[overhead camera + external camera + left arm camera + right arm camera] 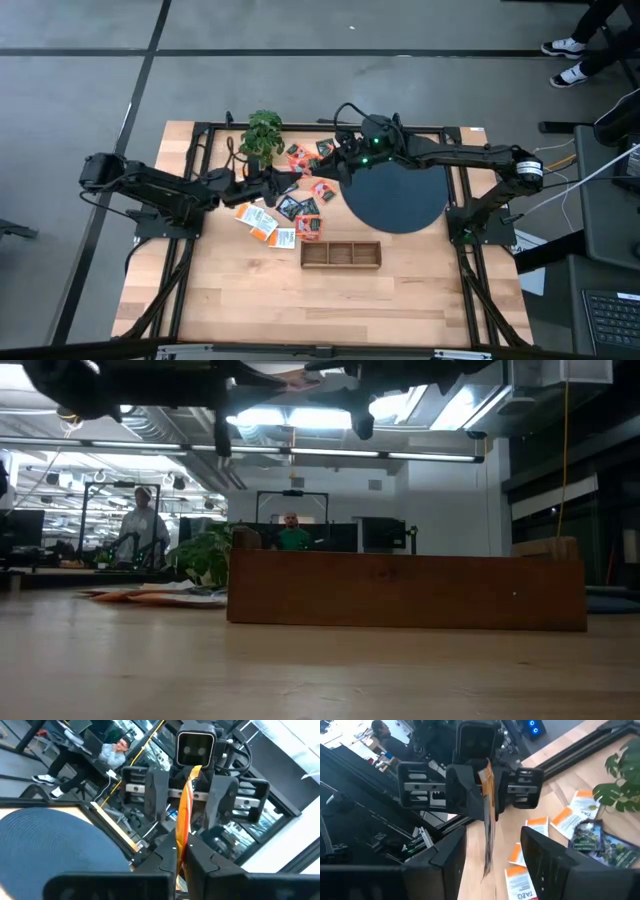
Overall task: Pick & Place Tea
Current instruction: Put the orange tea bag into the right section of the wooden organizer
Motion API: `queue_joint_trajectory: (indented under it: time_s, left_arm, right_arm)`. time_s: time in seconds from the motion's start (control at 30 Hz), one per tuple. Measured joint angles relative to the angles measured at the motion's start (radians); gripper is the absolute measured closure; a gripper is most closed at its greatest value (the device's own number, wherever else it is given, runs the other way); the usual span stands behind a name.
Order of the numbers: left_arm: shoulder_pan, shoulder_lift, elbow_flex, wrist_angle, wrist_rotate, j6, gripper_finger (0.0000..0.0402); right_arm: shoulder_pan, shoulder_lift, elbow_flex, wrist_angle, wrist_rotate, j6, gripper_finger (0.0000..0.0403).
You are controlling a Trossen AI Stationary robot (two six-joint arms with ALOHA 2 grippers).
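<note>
While the left gripper holds one orange tea packet edge-on in closed jaws above the desk, the remaining tea packets lie scattered beside the small plant. Facing it just beside the black disc, the right gripper has its jaws spread wide on either side of that packet, not clamping it. A wooden tray sits nearer the front edge.

i see a black disc toward the table's right rear, a compartmented wooden tray just in front of it, and a small green plant at the rear edge.
</note>
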Motion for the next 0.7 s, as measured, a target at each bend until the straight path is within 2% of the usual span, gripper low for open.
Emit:
queue_joint_trajectory:
  time_s: [0.23, 0.6, 0.7]
  left_arm:
    - [0.005, 0.01, 0.013, -0.001, 0.002, 0.0, 0.0392]
    - [0.003, 0.009, 0.013, -0.03, 0.032, 0.007, 0.0391]
    - [0.003, 0.009, 0.013, -0.03, 0.066, 0.0, 0.0386]
  right_arm:
    - [0.012, 0.0, 0.0, -0.001, -0.023, 0.012, 0.0244]
    - [0.012, 0.0, 0.0, -0.017, -0.026, 0.006, 0.0382]
    - [0.011, 0.0, 0.0, -0.018, -0.053, -0.013, 0.0395]
